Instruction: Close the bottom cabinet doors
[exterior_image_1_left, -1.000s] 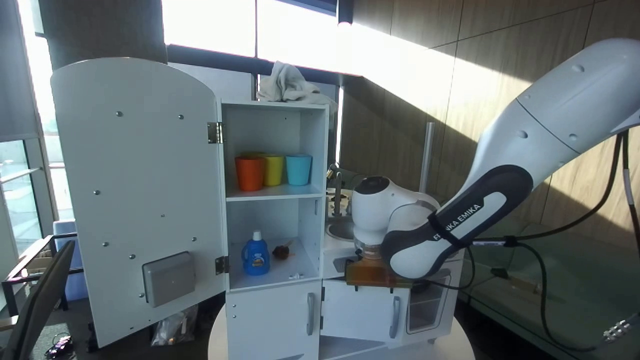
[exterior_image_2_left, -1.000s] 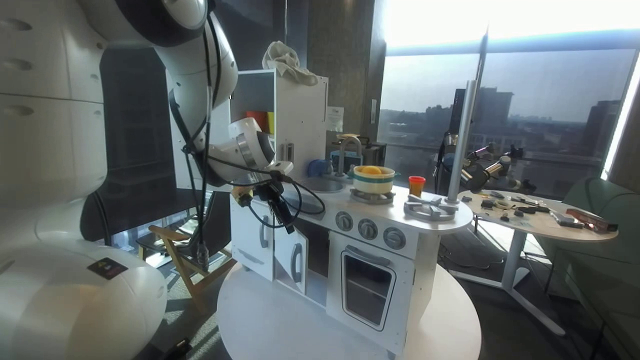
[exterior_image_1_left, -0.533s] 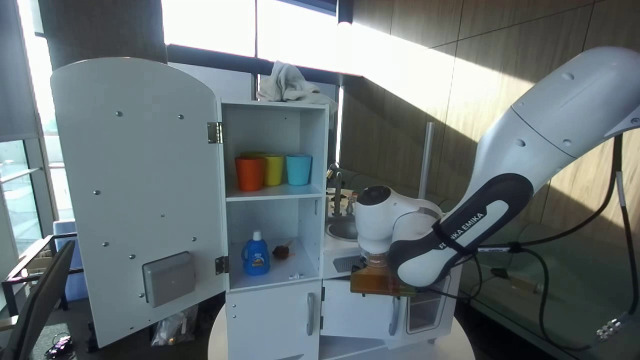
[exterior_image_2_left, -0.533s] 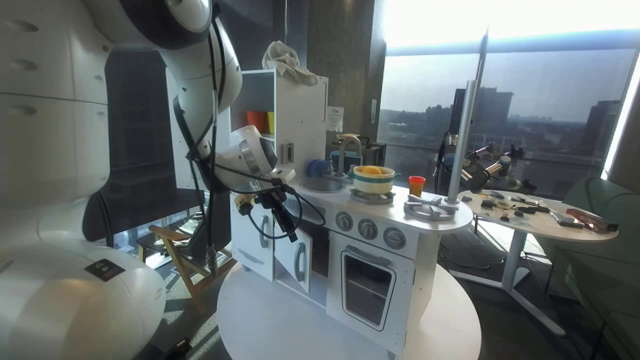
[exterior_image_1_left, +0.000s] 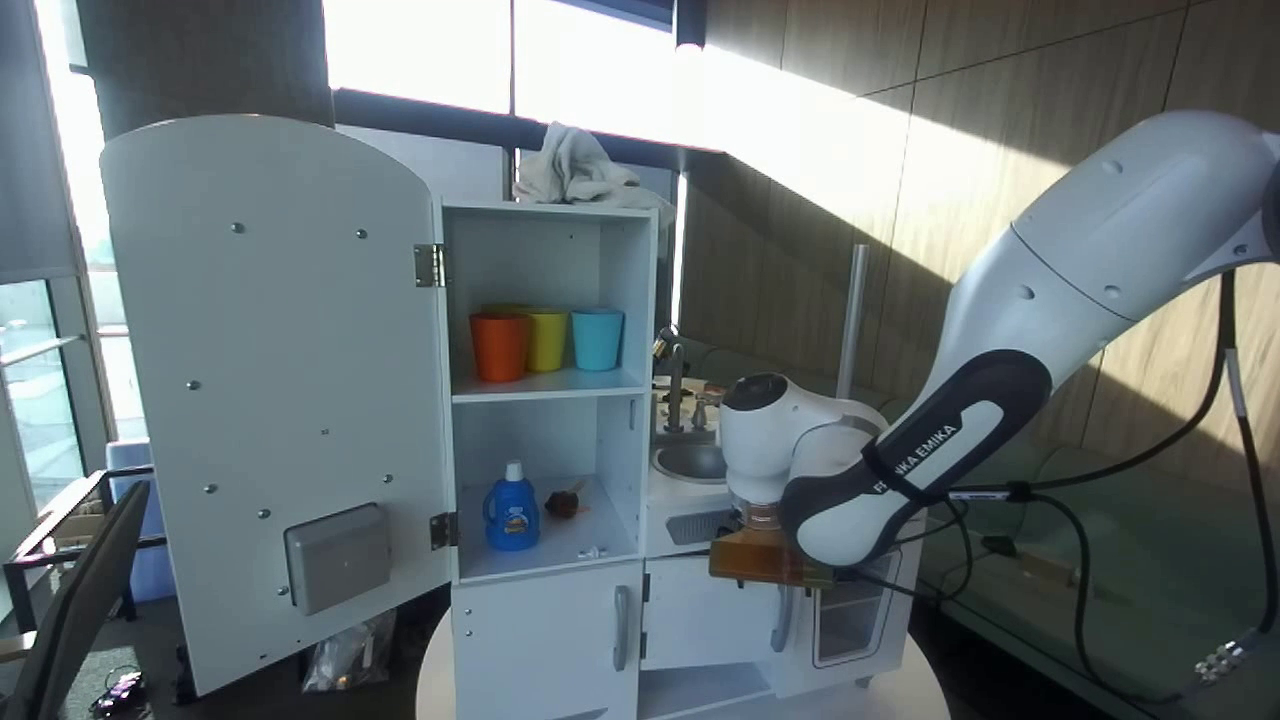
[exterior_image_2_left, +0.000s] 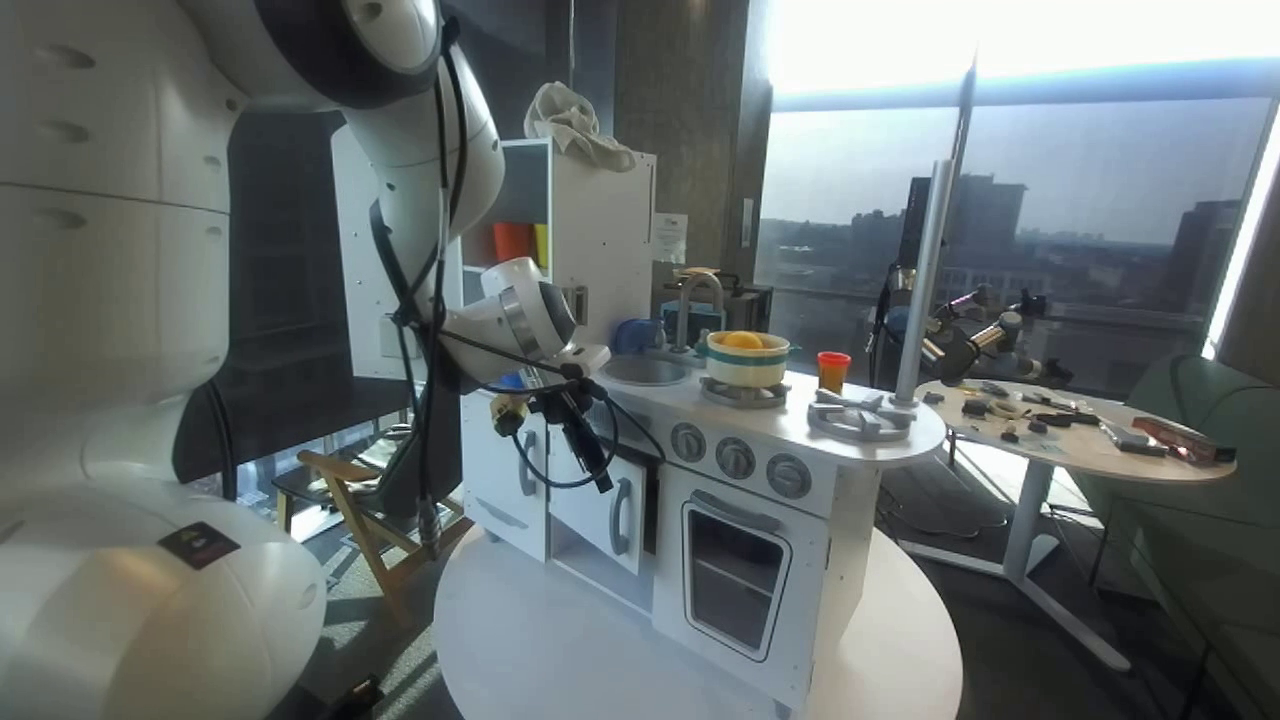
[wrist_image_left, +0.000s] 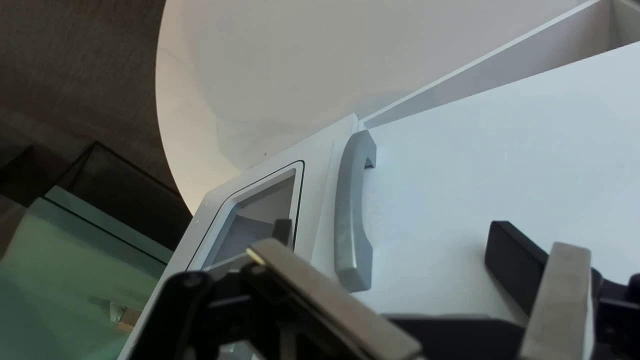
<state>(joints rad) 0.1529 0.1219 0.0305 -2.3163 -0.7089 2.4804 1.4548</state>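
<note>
The right bottom cabinet door (exterior_image_1_left: 705, 625), a white panel with a grey handle, stands slightly ajar beside the oven. It also shows in an exterior view (exterior_image_2_left: 585, 525) with a narrow dark gap at its handle edge, and fills much of the wrist view (wrist_image_left: 475, 165). The left bottom cabinet door (exterior_image_1_left: 540, 640), under the shelves, looks shut. My gripper (wrist_image_left: 392, 232) is open and empty in front of the right door. One fingertip is at the panel, seemingly touching it; the other is past the handle (wrist_image_left: 352, 215), over the oven side. In an exterior view the gripper (exterior_image_2_left: 598, 470) is partly hidden by cables.
The tall rounded door (exterior_image_1_left: 270, 350) stands wide open at the left. The oven (exterior_image_2_left: 735, 570) is right of the ajar door. A pot (exterior_image_2_left: 747, 360) and a red-lidded jar (exterior_image_2_left: 832, 371) stand on the counter above. A round white table (exterior_image_2_left: 560, 660) carries the kitchen.
My gripper has moved down and toward the oven side. The right bottom door has swung inward with it, and its gap at the oven is much narrower.
</note>
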